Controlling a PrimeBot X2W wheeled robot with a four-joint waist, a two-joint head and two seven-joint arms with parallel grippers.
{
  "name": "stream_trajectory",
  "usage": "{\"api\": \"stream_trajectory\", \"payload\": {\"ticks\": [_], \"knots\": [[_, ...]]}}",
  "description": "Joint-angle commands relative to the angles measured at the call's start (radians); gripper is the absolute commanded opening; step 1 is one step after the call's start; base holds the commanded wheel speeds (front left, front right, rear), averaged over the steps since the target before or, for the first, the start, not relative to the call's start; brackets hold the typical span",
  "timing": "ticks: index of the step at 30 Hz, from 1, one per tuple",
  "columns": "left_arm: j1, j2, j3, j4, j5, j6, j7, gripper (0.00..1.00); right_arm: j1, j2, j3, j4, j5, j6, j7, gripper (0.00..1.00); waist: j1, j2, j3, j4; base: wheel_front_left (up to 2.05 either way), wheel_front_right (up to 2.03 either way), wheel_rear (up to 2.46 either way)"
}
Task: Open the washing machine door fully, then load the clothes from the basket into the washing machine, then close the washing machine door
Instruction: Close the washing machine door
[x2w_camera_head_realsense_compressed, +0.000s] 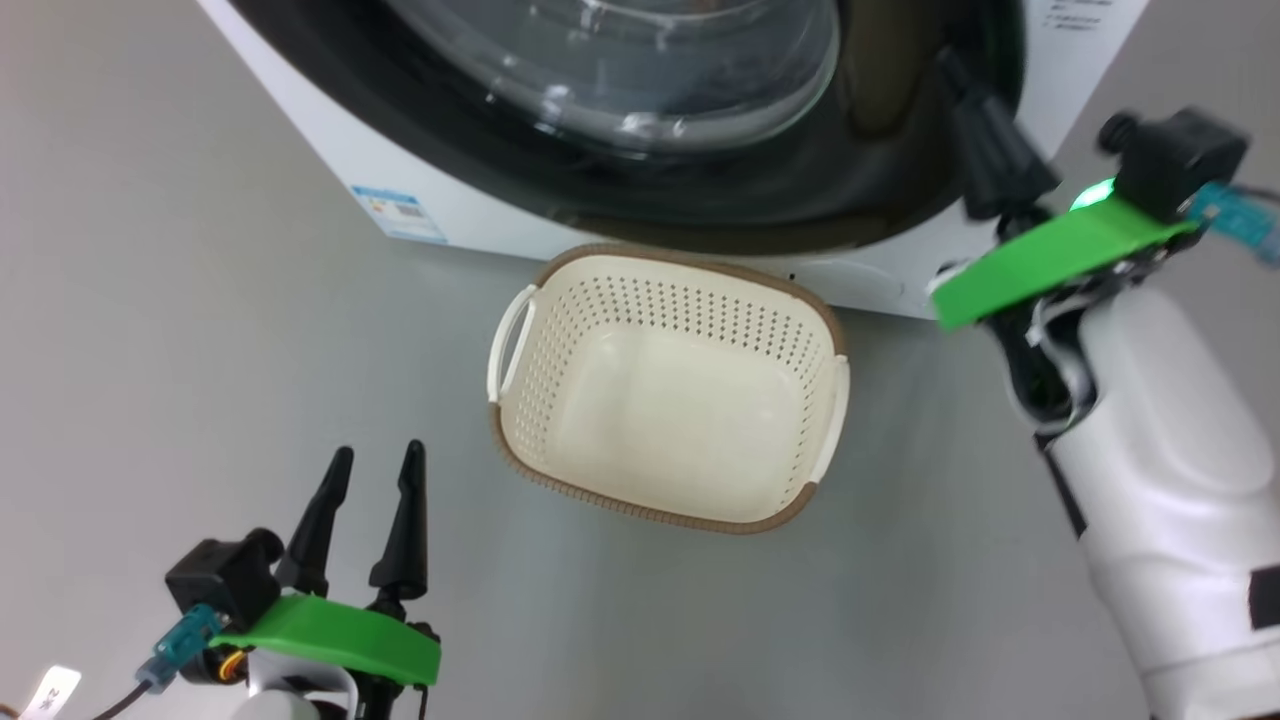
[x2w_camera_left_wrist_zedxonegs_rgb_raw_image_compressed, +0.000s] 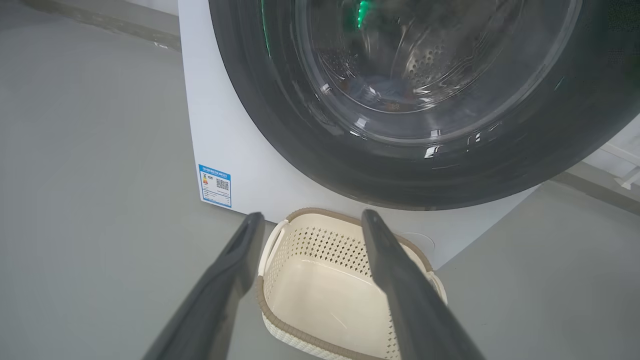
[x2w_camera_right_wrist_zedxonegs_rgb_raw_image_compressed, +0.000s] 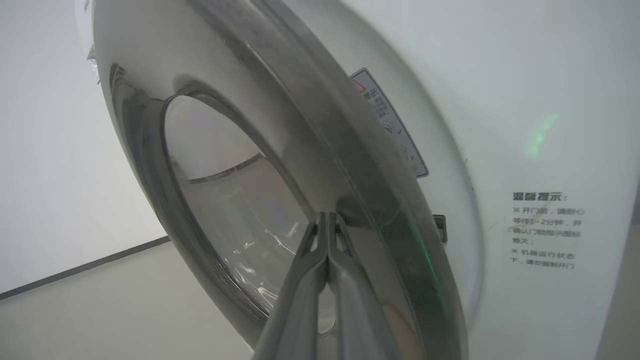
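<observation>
The washing machine door (x2w_camera_head_realsense_compressed: 700, 200) is seen as a wide, glossy black disc with a bulging clear glass window (x2w_camera_head_realsense_compressed: 640, 70) at its centre. It stands partly open, swung out from the front of the white washing machine (x2w_camera_left_wrist_zedxonegs_rgb_raw_image_compressed: 220, 125). Blue fabric of the clothes (x2w_camera_left_wrist_zedxonegs_rgb_raw_image_compressed: 380, 92) is dimly made out through the glass, inside the perforated steel drum (x2w_camera_left_wrist_zedxonegs_rgb_raw_image_compressed: 430, 60). The cream perforated basket (x2w_camera_head_realsense_compressed: 640, 290) with a brown rim is stood mouth-up on the grey floor (x2w_camera_head_realsense_compressed: 150, 350), just before the machine. Its long axis is laid roughly along the machine's front, with a handle at each short end. The left claw (x2w_camera_head_realsense_compressed: 378, 452) is held open above the floor. The right claw (x2w_camera_right_wrist_zedxonegs_rgb_raw_image_compressed: 327, 215) is closed on nothing, its tips set at the door's rim.
</observation>
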Motion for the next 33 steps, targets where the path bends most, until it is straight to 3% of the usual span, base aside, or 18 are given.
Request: {"api": "stream_trajectory", "payload": {"ticks": [1,12,22,23,24,25,27,33], "knots": [[-0.028,0.014,0.026,-0.026,0.000,-0.002,-0.009,1.00,-0.040,0.020,-0.012,-0.011,-0.007,0.001,-0.005,0.00,0.0000,0.0000,0.020,0.019,0.00,0.00,0.00],[-0.070,0.014,0.010,-0.038,-0.003,-0.002,-0.009,1.00,-0.160,0.040,-0.114,0.044,-0.043,0.001,-0.005,0.00,0.0000,0.0000,0.070,0.050,0.00,0.00,0.00],[-0.051,0.025,0.034,-0.022,0.012,-0.002,-0.009,1.00,-0.040,0.054,-0.055,0.016,-0.040,0.001,-0.005,0.00,0.0000,0.0000,0.024,0.012,0.00,0.00,0.00],[-0.047,0.028,0.037,-0.022,0.014,-0.002,-0.009,1.00,-0.017,0.054,-0.044,0.011,-0.037,0.001,-0.005,0.07,0.0000,0.0000,0.017,0.003,0.00,0.00,0.00],[-0.043,0.032,0.040,-0.021,0.016,-0.002,-0.009,1.00,0.007,0.053,-0.036,0.003,-0.036,0.001,-0.005,0.30,0.0000,0.0000,0.008,-0.005,0.00,0.00,0.00],[-0.039,0.036,0.043,-0.020,0.018,-0.002,-0.009,1.00,0.033,0.054,-0.032,-0.005,-0.033,0.001,-0.005,0.44,0.0000,0.0000,0.000,-0.014,0.00,0.00,0.00],[-0.031,0.043,0.051,-0.020,0.022,-0.002,-0.009,1.00,0.085,0.054,-0.021,-0.022,-0.026,0.001,-0.005,0.98,0.0000,0.0000,-0.015,-0.032,0.00,0.00,0.00],[-0.003,0.072,0.067,-0.023,0.018,-0.002,-0.009,1.00,0.238,0.052,-0.015,-0.060,-0.009,0.001,-0.005,1.00,0.0000,0.0000,-0.064,-0.093,0.00,0.00,0.00]]}}
